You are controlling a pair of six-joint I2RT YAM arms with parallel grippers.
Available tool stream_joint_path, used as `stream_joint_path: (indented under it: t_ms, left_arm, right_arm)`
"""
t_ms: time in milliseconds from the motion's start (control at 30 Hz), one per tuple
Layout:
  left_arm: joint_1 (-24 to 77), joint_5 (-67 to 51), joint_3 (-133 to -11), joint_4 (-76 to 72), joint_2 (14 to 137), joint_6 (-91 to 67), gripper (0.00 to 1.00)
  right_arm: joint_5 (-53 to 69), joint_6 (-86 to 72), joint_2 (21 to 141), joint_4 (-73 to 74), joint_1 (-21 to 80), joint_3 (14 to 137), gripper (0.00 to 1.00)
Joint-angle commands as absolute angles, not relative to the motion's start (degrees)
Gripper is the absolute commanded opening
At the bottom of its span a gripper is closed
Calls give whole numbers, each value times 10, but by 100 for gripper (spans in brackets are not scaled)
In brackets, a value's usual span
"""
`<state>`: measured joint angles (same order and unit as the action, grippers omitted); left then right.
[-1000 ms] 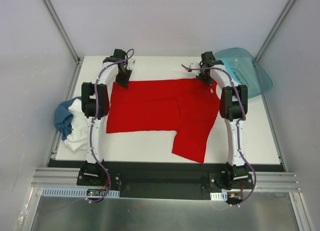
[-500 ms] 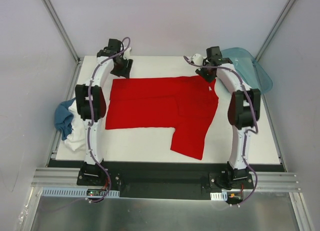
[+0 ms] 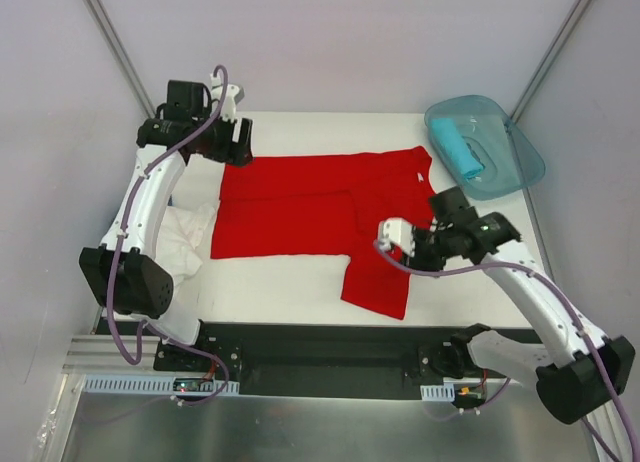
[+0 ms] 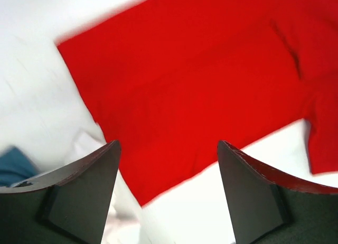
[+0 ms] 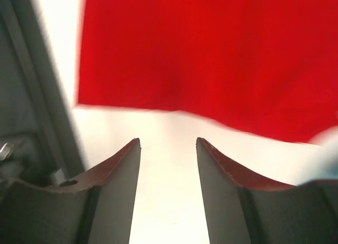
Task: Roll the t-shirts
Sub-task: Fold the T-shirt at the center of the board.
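Note:
A bright red t-shirt point(image 3: 300, 207) lies spread flat on the white table point(image 3: 500, 272), with one part hanging toward the near edge. My left gripper point(image 3: 238, 142) hovers open above the shirt's far left corner. In the left wrist view the left gripper point(image 4: 168, 142) has nothing between its fingers, and the red t-shirt point(image 4: 195, 85) lies below. My right gripper point(image 3: 405, 244) is open over the shirt's right side. In the right wrist view the right gripper point(image 5: 168, 140) is empty above bare table, just off the red t-shirt's point(image 5: 211, 54) edge.
A white t-shirt point(image 3: 185, 237) lies crumpled at the table's left edge, partly under my left arm, beside a blue t-shirt point(image 4: 13, 165). A teal plastic tub point(image 3: 515, 157) at the back right holds a rolled turquoise t-shirt point(image 3: 462, 147). The black front rail point(image 5: 31, 96) runs close to my right gripper.
Both grippers have opened and let go of the red t-shirt's far edge. The left arm rose and swung left; the right arm pulled back toward the near right.

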<state>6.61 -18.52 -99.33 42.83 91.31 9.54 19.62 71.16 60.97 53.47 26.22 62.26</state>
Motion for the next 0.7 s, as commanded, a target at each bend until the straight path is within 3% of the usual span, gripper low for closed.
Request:
stream_joint_path:
  t_ms: [0, 267, 667]
  left_arm:
    - [53, -196, -893, 455, 878, 76, 73]
    - [4, -202, -770, 435, 802, 82, 74]
    - [-66, -225, -711, 432, 761, 71, 73]
  right_arm:
    - [191, 850, 586, 609, 299, 483, 52]
    - [182, 959, 526, 484, 404, 358, 48]
    - [212, 972, 606, 445, 469, 319, 38]
